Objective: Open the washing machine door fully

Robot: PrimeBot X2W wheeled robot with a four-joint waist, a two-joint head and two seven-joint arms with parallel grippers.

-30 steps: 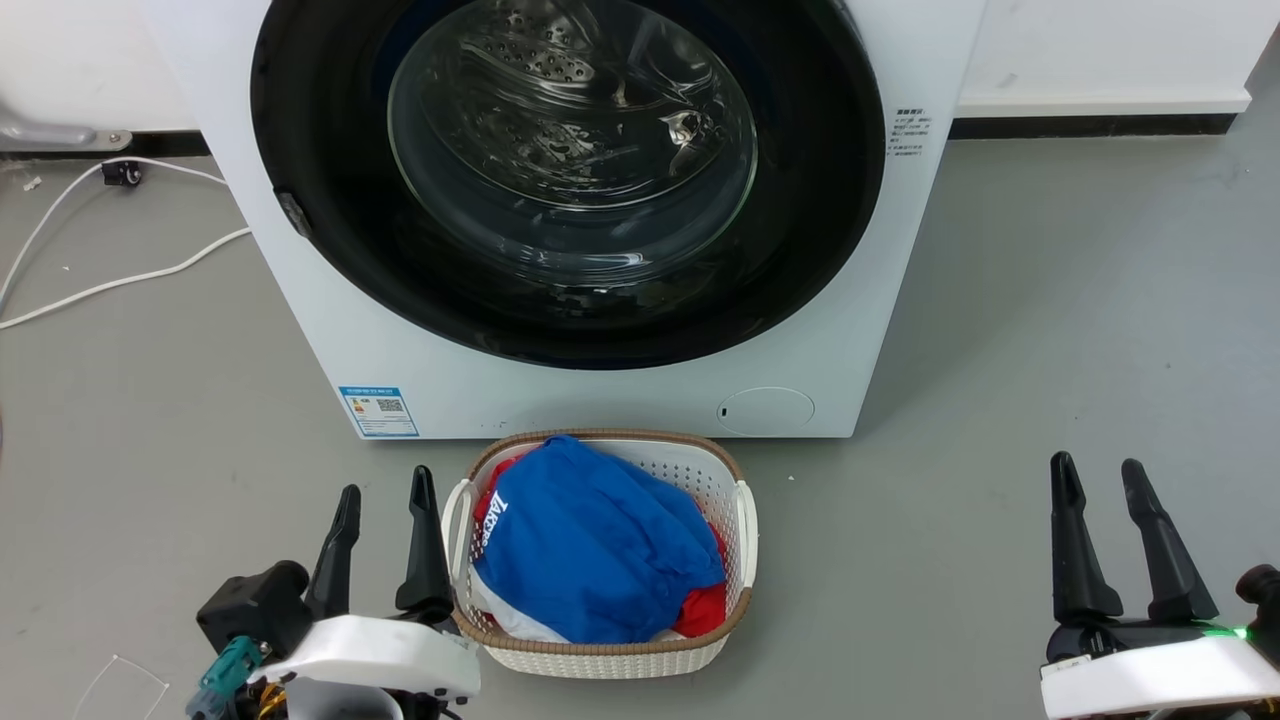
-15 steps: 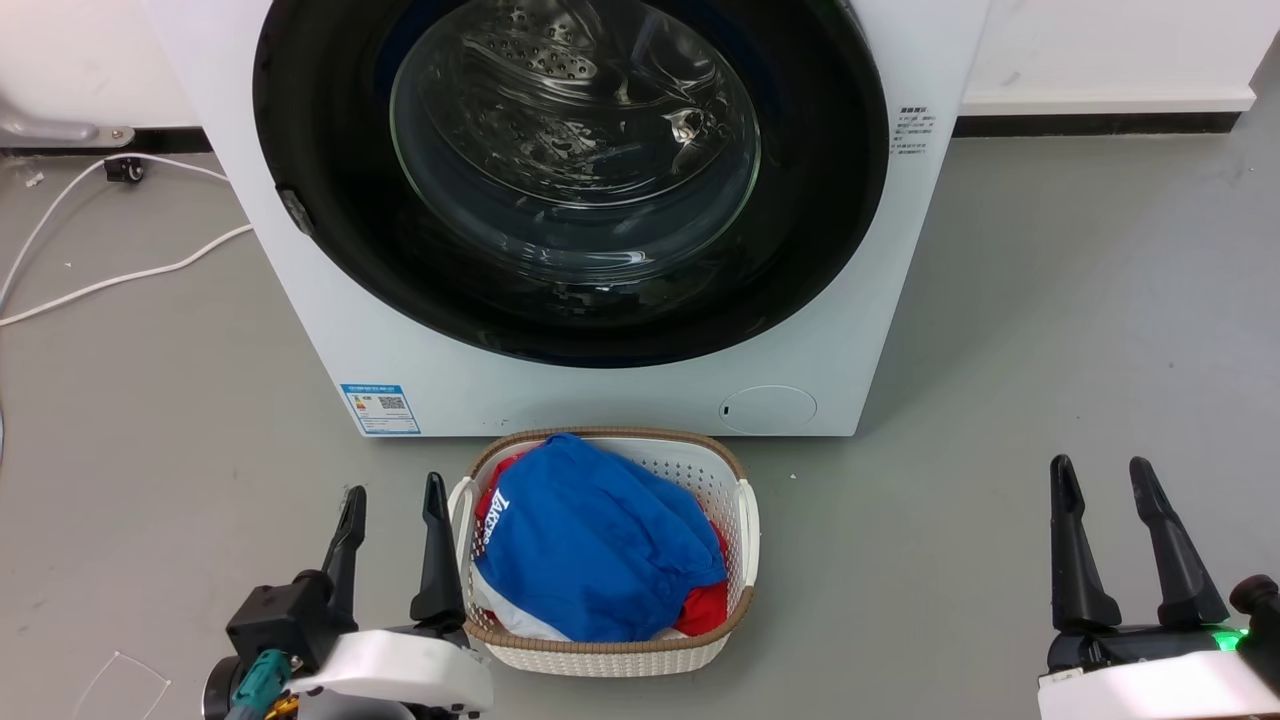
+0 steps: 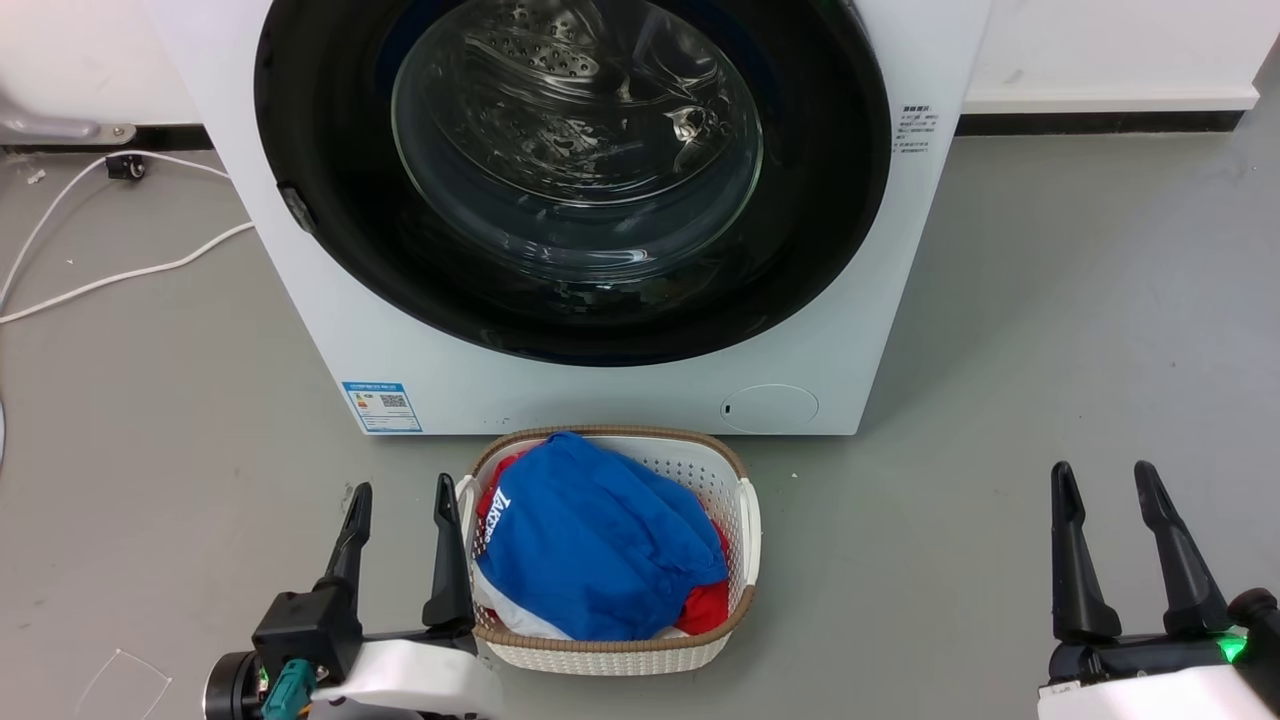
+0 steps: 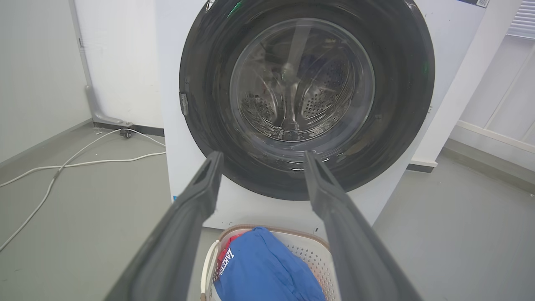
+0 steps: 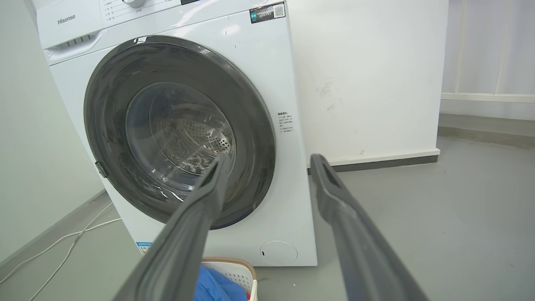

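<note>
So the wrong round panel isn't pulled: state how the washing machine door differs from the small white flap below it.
The washing machine door is glossy black with a clear glass window; the flap is plain white. The door is nearly as wide as the washing machine; the flap is far smaller. Both are round and shut.

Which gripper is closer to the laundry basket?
The left gripper: one finger shows right beside the basket's left rim, while the right gripper stands well clear of its right side.
</note>
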